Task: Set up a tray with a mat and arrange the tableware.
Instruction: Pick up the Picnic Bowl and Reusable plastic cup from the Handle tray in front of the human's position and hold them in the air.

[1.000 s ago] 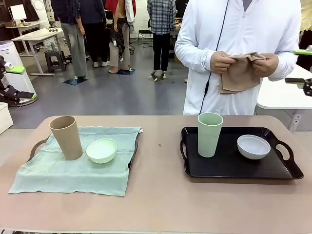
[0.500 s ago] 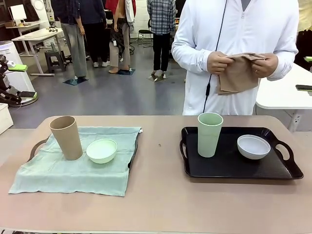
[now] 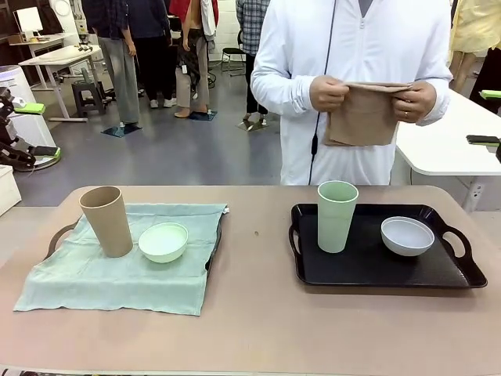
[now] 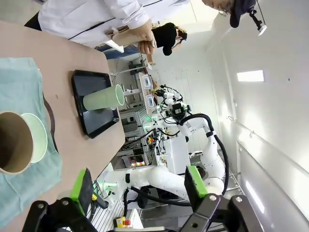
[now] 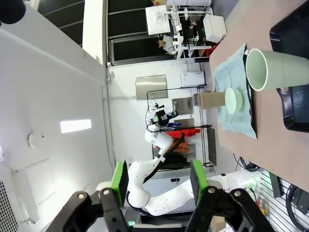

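Observation:
On the left of the table a tan cup and a mint green bowl stand on a pale green mat that covers a tray. On the right, a black tray holds a pale green cup and a white bowl, with no mat under them. A person behind the table holds a tan mat spread in both hands. My left gripper is open, off the table's left end, with the tan cup nearest. My right gripper is open and bare, off the right end nearest the white bowl.
Bare table lies between the two trays and along the front edge. The person's white-sleeved arms hang over the far edge above the black tray. Other people and tables stand far behind.
The person has shifted to the left and spread the tan mat wider between the hands. The cups, bowls and trays have not moved.

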You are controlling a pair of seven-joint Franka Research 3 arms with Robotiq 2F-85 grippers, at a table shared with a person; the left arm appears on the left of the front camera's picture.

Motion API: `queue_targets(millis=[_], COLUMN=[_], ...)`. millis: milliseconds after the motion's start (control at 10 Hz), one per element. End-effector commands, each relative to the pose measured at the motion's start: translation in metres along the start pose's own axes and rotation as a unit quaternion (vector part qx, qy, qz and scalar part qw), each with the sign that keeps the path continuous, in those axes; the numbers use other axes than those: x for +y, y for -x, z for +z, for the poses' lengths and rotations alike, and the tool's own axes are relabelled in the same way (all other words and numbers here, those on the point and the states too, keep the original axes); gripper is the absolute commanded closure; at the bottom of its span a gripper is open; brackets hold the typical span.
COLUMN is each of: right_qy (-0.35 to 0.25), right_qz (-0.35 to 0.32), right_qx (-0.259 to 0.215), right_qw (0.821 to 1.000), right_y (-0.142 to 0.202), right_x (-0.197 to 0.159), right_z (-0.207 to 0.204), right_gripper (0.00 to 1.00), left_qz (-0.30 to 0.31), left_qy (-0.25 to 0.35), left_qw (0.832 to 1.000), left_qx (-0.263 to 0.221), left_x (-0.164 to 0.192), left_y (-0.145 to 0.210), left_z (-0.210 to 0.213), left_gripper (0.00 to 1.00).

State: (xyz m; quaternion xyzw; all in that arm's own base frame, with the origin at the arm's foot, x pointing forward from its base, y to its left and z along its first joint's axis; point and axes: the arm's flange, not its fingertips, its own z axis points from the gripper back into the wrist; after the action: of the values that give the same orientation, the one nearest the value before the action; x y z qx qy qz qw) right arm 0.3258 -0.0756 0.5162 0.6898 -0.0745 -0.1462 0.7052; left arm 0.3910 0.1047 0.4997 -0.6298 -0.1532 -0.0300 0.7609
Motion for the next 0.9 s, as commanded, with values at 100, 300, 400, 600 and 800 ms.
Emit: queue_targets(millis=[100,300,400,600,800], right_qy=[-0.003,-0.003,-0.003,0.000,0.170], right_qz=[0.005,0.005,0.005,0.000,0.051], right_qx=[-0.008,-0.008,-0.008,0.000,-0.051], right_qw=[1.000,1.000,1.000,1.000,0.983], right_y=[-0.001,-0.001,-0.001,0.000,0.003], right_x=[0.002,0.002,0.002,0.000,0.034], right_z=[0.001,0.001,0.001,0.000,-0.002], right_gripper=[0.31,0.31,0.31,0.31,0.31], left_qz=[-0.008,-0.008,-0.008,0.000,-0.137], left_qy=[-0.004,-0.004,-0.004,0.000,-0.074], left_qw=[1.000,1.000,1.000,1.000,0.987], left_qx=[0.010,0.010,0.010,0.000,0.037], left_x=[-0.001,-0.001,-0.001,0.000,-0.055], left_y=[0.000,0.000,0.000,0.000,-0.023], left_z=[0.005,0.005,0.005,0.000,-0.041], left_gripper=[0.00,0.00,0.00,0.00,0.00])
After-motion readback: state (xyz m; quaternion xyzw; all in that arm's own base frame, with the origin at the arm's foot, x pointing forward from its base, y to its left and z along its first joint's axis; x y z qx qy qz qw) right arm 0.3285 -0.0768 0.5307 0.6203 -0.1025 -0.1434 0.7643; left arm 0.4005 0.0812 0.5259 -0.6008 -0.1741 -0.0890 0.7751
